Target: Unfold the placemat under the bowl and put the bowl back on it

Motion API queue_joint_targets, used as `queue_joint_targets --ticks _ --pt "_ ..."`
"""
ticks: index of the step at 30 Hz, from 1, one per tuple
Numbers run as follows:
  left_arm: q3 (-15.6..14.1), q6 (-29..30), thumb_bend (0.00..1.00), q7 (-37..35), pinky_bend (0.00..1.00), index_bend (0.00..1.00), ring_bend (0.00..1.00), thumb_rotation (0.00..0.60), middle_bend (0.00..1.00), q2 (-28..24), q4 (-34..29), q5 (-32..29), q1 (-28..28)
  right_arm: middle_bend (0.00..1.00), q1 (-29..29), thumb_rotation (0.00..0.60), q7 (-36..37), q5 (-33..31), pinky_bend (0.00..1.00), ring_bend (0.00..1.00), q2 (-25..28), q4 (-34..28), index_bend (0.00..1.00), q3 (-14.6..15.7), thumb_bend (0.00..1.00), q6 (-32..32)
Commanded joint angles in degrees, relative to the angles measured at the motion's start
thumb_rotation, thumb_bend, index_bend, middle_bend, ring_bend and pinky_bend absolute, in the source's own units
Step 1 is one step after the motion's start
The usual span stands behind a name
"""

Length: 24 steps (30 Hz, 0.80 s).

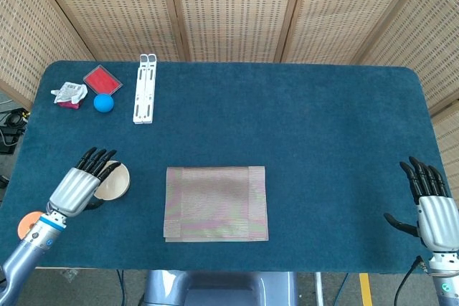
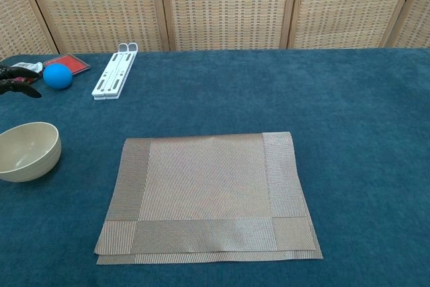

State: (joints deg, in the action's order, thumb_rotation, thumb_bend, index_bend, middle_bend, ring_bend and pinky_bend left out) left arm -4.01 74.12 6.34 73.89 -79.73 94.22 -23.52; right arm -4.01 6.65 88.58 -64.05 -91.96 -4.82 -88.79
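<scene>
The beige woven placemat (image 1: 216, 203) (image 2: 208, 193) lies folded in the middle near the table's front edge, with a second layer showing along its near side. To its left, apart from it, the cream bowl (image 1: 115, 180) (image 2: 27, 151) stands upright on the blue cloth. My left hand (image 1: 77, 186) hovers above the bowl's left side with its fingers spread and nothing in them. Only its dark fingertips (image 2: 19, 80) show in the chest view, well above the bowl. At the front right corner my right hand (image 1: 432, 209) is empty, fingers straight and apart.
At the back left are a blue ball (image 1: 104, 102) (image 2: 58, 76), a red flat box (image 1: 102, 78), a crumpled wrapper (image 1: 69, 94) and a white folding stand (image 1: 145, 88) (image 2: 114, 72). An orange round thing (image 1: 29, 224) sits at the front left edge.
</scene>
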Motion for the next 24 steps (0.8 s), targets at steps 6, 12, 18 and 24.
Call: queue_joint_targets --ticks 6,12,18,24 --pt "-3.3 -0.5 0.38 5.9 0.0 0.51 0.0 0.6 0.0 1.7 -11.3 7.0 0.0 0.0 0.1 0.6 0.2 0.0 0.0 0.0 0.2 -0.2 0.05 0.0 0.13 -0.2" --pt "-5.1 -4.9 0.47 11.4 0.0 0.53 0.0 0.6 0.0 7.0 -11.5 7.5 0.3 0.0 0.2 0.6 1.4 -0.5 0.0 0.0 0.7 -0.3 0.05 -0.3 0.13 -0.2" --pt "-6.3 -8.9 0.47 15.8 0.0 0.43 0.0 0.6 0.0 11.1 -9.3 5.9 1.0 0.0 0.2 0.6 3.0 -0.6 0.0 0.0 1.2 -0.4 0.05 -0.4 0.13 -0.1" --pt "-6.3 -9.3 0.47 16.9 0.0 0.38 0.0 0.6 0.0 11.1 -8.1 5.1 1.4 0.0 0.2 0.6 3.1 -0.6 0.0 0.0 1.2 -0.4 0.05 -0.3 0.13 0.0"
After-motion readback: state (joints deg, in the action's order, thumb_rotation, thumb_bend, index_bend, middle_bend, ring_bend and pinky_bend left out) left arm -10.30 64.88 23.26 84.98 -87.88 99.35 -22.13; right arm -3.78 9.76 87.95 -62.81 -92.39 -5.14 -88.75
